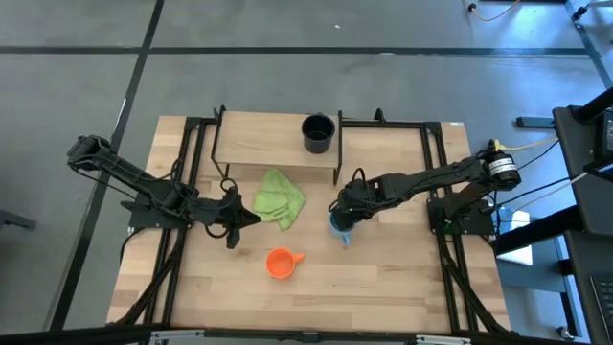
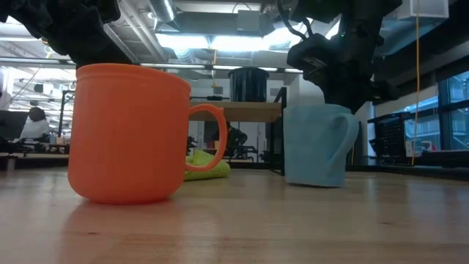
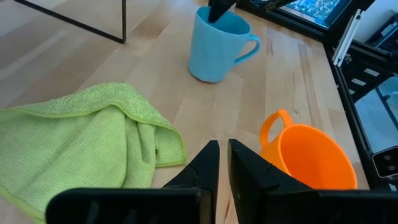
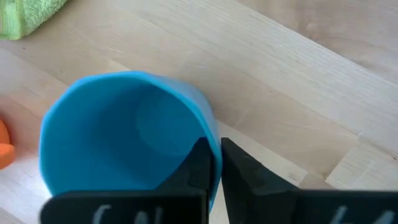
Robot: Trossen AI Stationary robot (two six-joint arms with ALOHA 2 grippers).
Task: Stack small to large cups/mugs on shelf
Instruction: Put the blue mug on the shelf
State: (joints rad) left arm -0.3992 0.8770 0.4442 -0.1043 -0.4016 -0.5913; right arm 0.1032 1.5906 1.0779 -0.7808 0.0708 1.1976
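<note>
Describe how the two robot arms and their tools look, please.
Both arms are dark, slim and jointed, with black cables looping along them. The left tool and the right tool each end in two black, tapering, wedge-shaped fingers. The right arm carries a round silver-and-black joint with an orange mark near its base.

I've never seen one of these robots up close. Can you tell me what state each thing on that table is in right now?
Dark navy mug: upright on the shelf, empty.
Light blue mug: upright on the table, rim pinched by the right gripper.
Orange mug: upright on the table, untouched.
Green cloth: crumpled, lying in front of the shelf.
Left gripper: shut, empty, hovering beside the cloth.
</note>
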